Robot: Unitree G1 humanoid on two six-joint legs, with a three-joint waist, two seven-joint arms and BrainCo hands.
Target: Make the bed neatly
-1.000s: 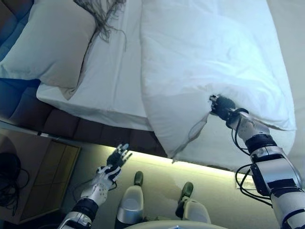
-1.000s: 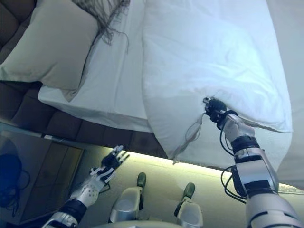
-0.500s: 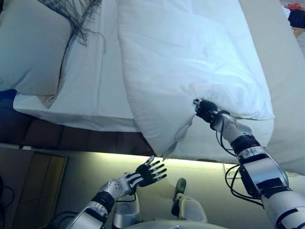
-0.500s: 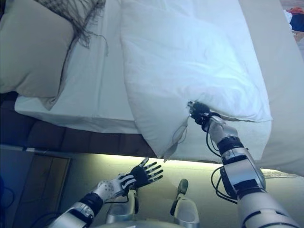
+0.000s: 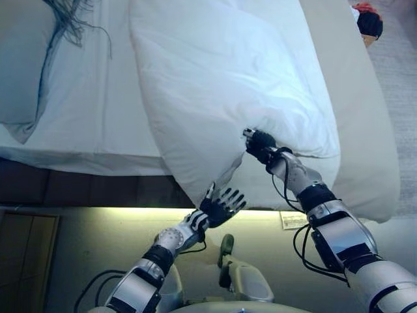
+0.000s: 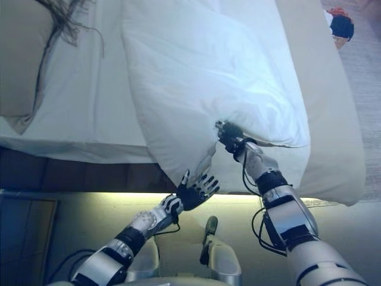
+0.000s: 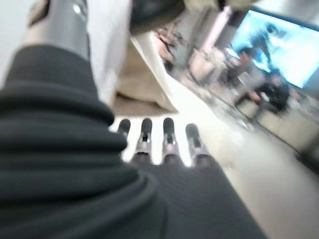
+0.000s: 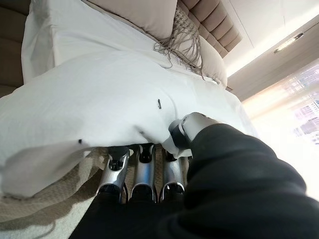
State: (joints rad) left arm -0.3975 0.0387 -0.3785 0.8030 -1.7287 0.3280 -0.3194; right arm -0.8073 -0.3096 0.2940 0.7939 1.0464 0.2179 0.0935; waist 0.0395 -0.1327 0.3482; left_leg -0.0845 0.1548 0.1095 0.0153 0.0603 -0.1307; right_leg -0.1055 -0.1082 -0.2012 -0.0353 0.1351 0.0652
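A white duvet (image 5: pixel 221 78) lies bunched on the bed, its lower corner hanging over the near edge. My right hand (image 5: pixel 259 145) is shut on the duvet's edge near that corner; in the right wrist view its fingers (image 8: pixel 137 172) curl under the white cloth (image 8: pixel 75 114). My left hand (image 5: pixel 219 207) is open with fingers spread, just below the hanging corner (image 5: pixel 202 189), at the bed's side. A white sheet (image 5: pixel 85 111) covers the mattress to the left of the duvet.
A beige pillow (image 5: pixel 19 85) with a dark fringed throw (image 5: pixel 68 23) lies at the bed's left end. A beige cover (image 5: pixel 358 130) lies along the bed's right side. A dark and red object (image 5: pixel 369 19) sits on the floor far right. A lit strip (image 5: pixel 98 210) runs under the bed.
The camera has shifted, so the bed slides left in view. My left hand has moved across to the duvet's hanging corner. My right hand keeps its hold.
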